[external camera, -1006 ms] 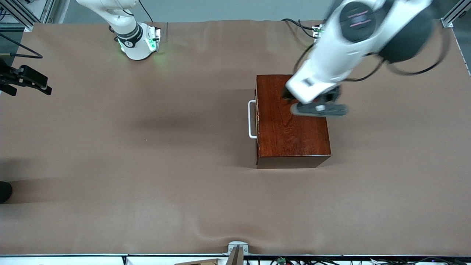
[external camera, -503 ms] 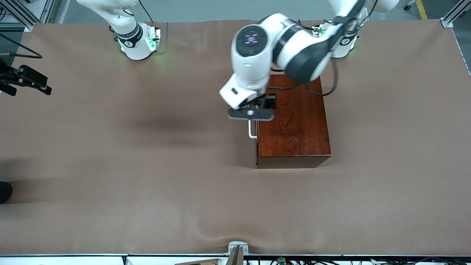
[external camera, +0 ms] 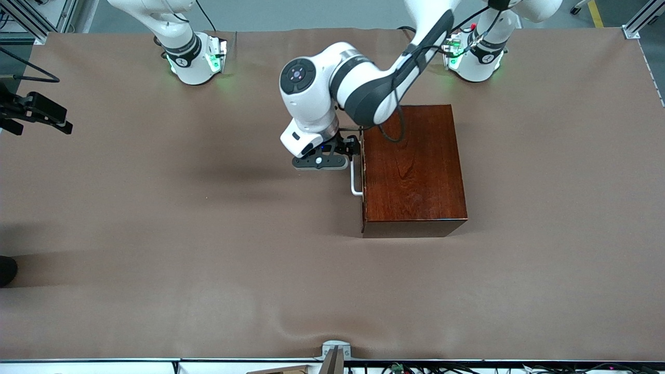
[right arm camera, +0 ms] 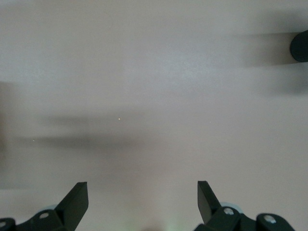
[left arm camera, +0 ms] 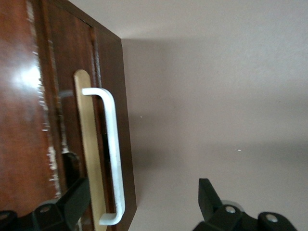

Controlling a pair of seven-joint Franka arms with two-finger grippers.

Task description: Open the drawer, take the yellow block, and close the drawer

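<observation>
The glossy dark reddish-brown box (external camera: 413, 166) stands toward the left arm's end of the table. Its drawer is shut, and the white loop handle (external camera: 355, 179) faces the right arm's end. My left gripper (external camera: 349, 148) is open, low in front of the drawer at the handle's end farther from the front camera. In the left wrist view the handle (left arm camera: 111, 149) and the light-brown drawer front (left arm camera: 89, 144) lie between the spread fingers (left arm camera: 72, 199), nearer one finger, untouched. The yellow block is hidden. My right gripper (right arm camera: 142, 199) is open and empty over bare table cover; this arm waits.
My right gripper (external camera: 36, 111) juts in at the right arm's end, with a dark object (external camera: 6, 270) nearer the front camera. A dark round thing (right arm camera: 299, 45) shows at the edge of the right wrist view.
My left arm has swung from over the box top to in front of the drawer and come down to the handle. The box and the right arm have not moved.
</observation>
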